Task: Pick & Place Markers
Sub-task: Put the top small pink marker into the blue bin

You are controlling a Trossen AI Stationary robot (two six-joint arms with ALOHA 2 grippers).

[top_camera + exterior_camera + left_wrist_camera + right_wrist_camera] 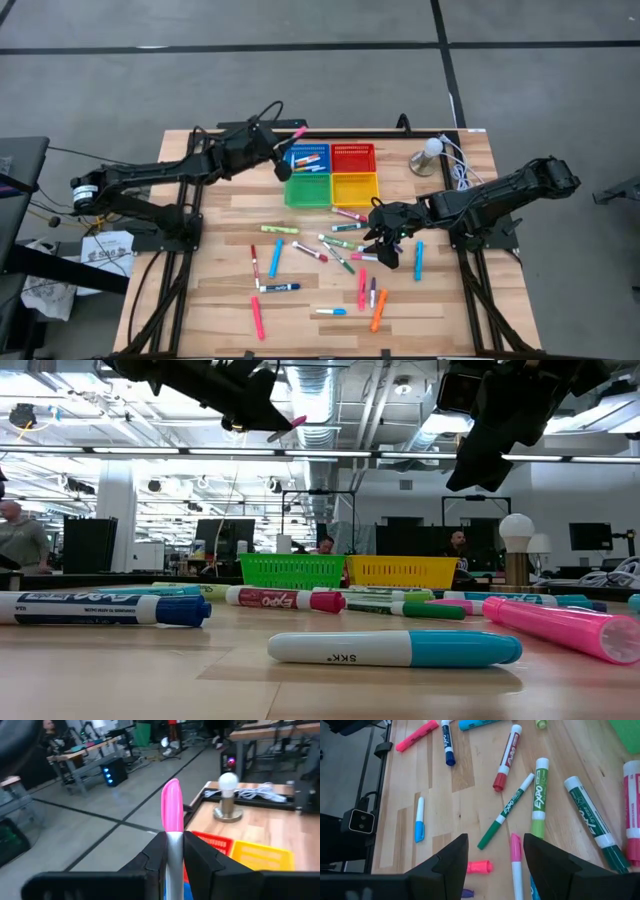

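Above the blue basket (pixel 307 158) at the far side of the desk (pixel 220 310), my left gripper (pixel 284 152) has its jaws clamped narrowly on a pink-capped marker (pixel 172 822), its white barrel pinched between them and the rounded pink cap pointing outward. I judge this the placing step: next I should settle over the right basket and part the jaws so the marker drops in. My right gripper (pixel 492 855) hovers over the scattered markers (pixel 340 245) mid-desk, jaws partly open, with a slim pink-and-white marker (pixel 516 865) and a thin green one (pixel 504 812) lying between them below; it needs to descend and line up along one barrel. The markers are smooth plastic cylinders, likely to roll; the four square baskets are mesh, the desk pale wood planks.
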